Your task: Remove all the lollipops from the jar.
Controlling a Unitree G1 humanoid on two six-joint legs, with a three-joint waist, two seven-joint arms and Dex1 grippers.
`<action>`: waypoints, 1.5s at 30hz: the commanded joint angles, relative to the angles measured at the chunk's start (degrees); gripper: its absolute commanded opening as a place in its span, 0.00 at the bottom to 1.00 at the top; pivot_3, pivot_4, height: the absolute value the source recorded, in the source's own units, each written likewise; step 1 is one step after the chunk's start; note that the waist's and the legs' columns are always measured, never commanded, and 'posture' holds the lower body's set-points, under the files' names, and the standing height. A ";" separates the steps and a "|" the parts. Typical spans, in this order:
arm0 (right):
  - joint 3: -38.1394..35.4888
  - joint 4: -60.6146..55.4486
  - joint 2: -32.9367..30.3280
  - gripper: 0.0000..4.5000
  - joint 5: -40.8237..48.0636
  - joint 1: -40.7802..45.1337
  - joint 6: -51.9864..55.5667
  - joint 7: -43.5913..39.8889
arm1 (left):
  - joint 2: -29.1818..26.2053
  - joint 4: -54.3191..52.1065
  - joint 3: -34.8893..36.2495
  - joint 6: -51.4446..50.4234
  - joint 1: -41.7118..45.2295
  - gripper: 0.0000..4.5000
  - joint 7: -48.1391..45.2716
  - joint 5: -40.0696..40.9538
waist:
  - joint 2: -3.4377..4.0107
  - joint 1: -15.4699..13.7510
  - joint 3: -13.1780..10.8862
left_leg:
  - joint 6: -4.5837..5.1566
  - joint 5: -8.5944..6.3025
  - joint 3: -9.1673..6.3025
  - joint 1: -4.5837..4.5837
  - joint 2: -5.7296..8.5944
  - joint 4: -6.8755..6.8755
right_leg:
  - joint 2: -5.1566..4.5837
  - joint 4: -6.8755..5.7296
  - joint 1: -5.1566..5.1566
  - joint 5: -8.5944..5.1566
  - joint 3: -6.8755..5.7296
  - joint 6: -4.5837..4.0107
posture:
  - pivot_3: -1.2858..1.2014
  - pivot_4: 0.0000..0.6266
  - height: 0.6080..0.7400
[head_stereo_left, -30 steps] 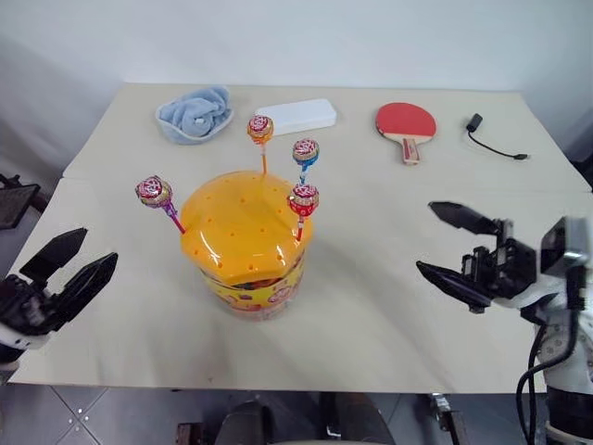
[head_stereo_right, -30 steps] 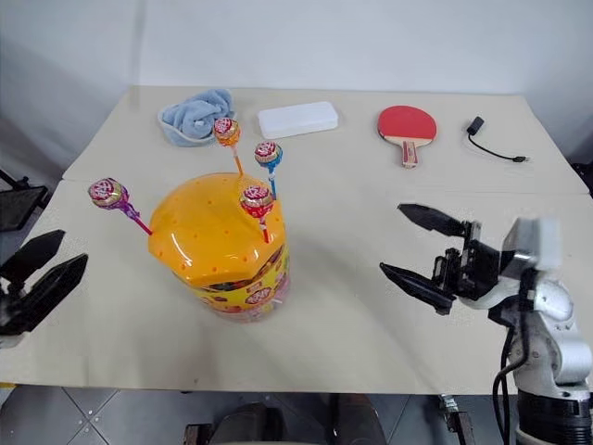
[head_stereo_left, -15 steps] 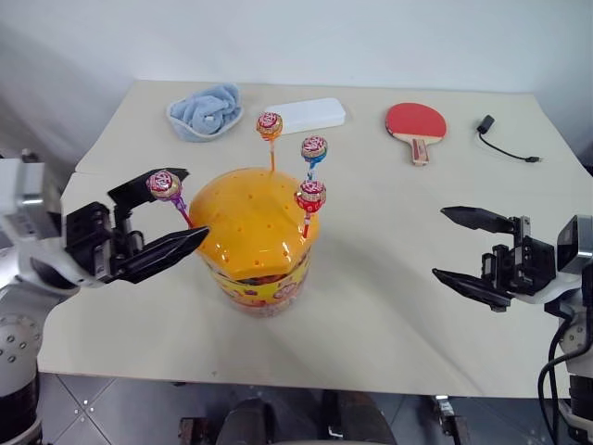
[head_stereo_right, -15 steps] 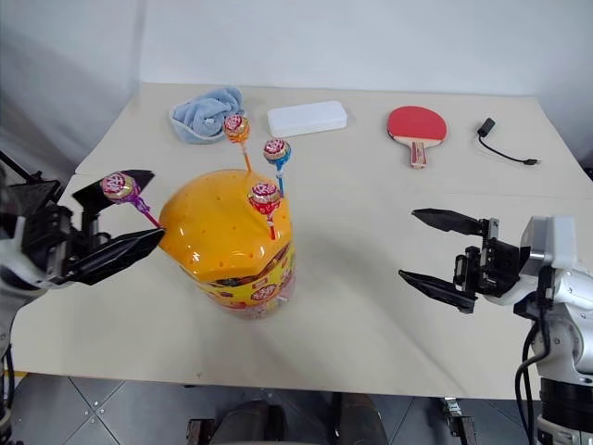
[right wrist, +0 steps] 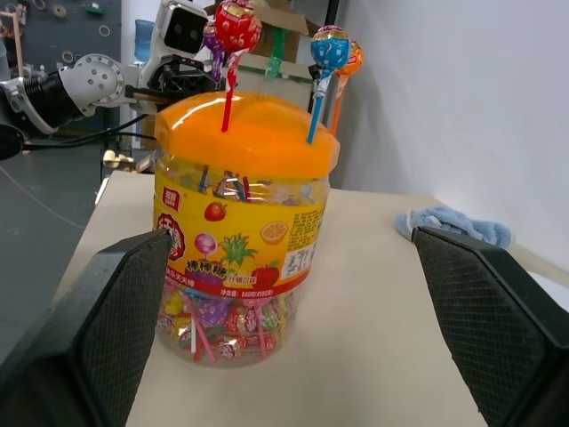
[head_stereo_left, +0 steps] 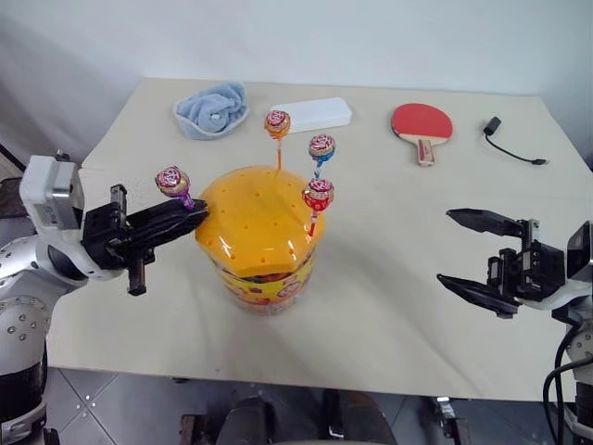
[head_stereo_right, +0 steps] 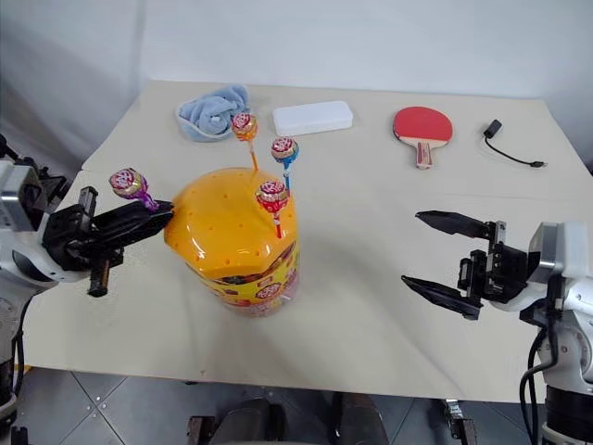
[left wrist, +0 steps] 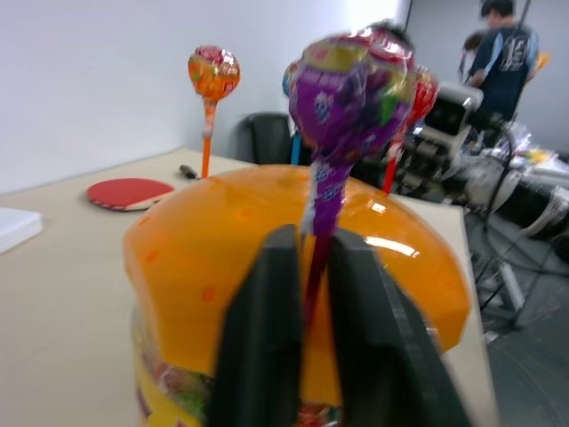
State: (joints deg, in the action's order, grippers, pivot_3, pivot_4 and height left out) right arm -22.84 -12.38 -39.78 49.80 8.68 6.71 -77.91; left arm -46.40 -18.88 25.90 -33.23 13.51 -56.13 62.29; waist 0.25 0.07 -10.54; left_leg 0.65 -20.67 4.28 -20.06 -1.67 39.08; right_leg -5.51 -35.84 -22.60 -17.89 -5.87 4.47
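Across the beige table (head_stereo_left: 389, 278), the left gripper (head_stereo_left: 190, 215) has swung in from the edge and clamped the pink-stick lollipop (head_stereo_left: 173, 180) standing in the orange-lidded clear plastic jar (head_stereo_left: 259, 241); right gripper (head_stereo_left: 468, 250) hangs level, fingers wide.

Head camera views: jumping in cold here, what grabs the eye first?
The jar with its domed orange lid stands mid-table, four lollipops poking up from it. The left gripper is shut on the pink-stick lollipop at the lid's left edge. The right gripper hangs open, well clear to the jar's right.

Beige table (head_stereo_left: 389, 278), white wall (head_stereo_left: 371, 37)
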 commanded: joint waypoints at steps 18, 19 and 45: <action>6.75 -10.05 3.09 1.00 3.29 6.54 4.44 3.33 | -2.77 33.29 20.16 12.47 -18.68 0.01 19.48 -22.76 | -0.66 -0.26 0.07 | 0.10 -0.11 -0.07 -0.19 0.03 -0.07 | -0.10 0.08 -0.20 0.00 -0.10 0.00 | 0.52 0.24 1.00; 6.90 -9.20 2.81 1.00 2.40 6.15 4.31 3.02 | -2.15 30.62 19.75 9.68 -19.90 0.01 19.30 -21.73 | -0.69 -0.36 0.09 | 0.12 -0.16 -0.13 -0.21 0.06 -0.07 | -0.16 0.11 -0.18 0.00 -0.11 0.00 | 0.52 0.24 1.00; -0.73 -6.85 -4.02 1.00 0.40 -0.52 8.27 5.78 | -6.04 22.87 23.99 6.36 -21.70 1.00 -7.75 -17.63 | -0.36 0.17 -0.10 | 0.24 -0.22 -0.36 -0.23 0.38 -0.16 | -0.54 0.15 -0.15 0.01 -0.29 0.02 | 0.52 0.24 1.00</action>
State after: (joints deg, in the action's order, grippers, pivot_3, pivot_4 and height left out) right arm -20.82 -17.78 -42.62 48.20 8.20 14.54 -71.35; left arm -51.22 4.95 47.66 -28.56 -8.44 -61.58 43.55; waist -0.10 0.24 -10.65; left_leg 0.90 -20.88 3.93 -20.29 -1.28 38.93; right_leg -6.06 -35.69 -22.74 -17.87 -6.15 4.49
